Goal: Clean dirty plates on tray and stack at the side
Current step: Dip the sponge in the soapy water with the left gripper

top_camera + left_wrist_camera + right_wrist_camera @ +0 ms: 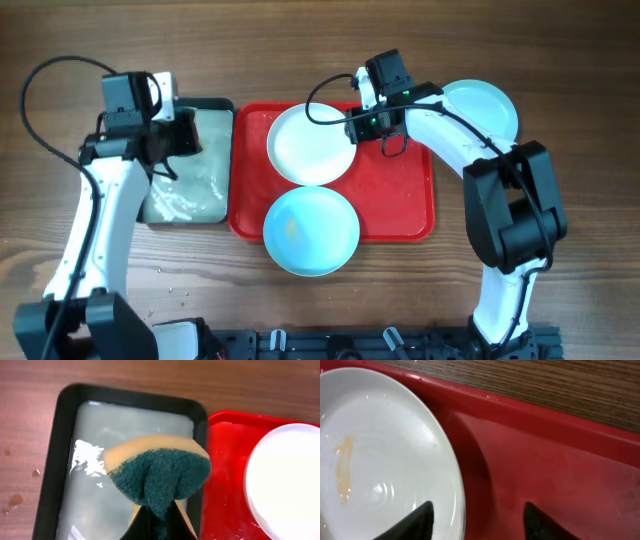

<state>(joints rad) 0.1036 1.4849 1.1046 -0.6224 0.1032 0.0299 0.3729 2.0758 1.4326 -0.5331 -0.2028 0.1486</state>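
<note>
Reaching up closest to the overhead camera, the two arms are bending in over the table (pixel 560 40) from its near edge. The left gripper (pixel 180 140) is hanging over the small black-rimmed tray (pixel 190 205), which is sitting just beside the red tray (pixel 400 205), on its left. The right gripper (pixel 368 130) is hovering at the right edge of the white plate (pixel 310 145), which is lying in the red tray's far half. One aqua plate (pixel 311 230) is resting at the tray's near side, overhanging the near rim. The other aqua plate (pixel 490 105) is lying on the table by the tray's far right corner, partly hidden by the right arm.

From the left wrist, the jaws are pinching a sponge (pixel 160 472), its green scouring face toward the camera and its yellow body behind. It is hanging above the wet floor of the small tray.

From the right wrist, the jaws are standing wide apart. One fingertip (pixel 415 520) is showing over the white plate's rim, the other over bare red tray floor. Whether either is touching, I cannot tell. An orange smear (pixel 342 467) is showing on the plate.
</note>
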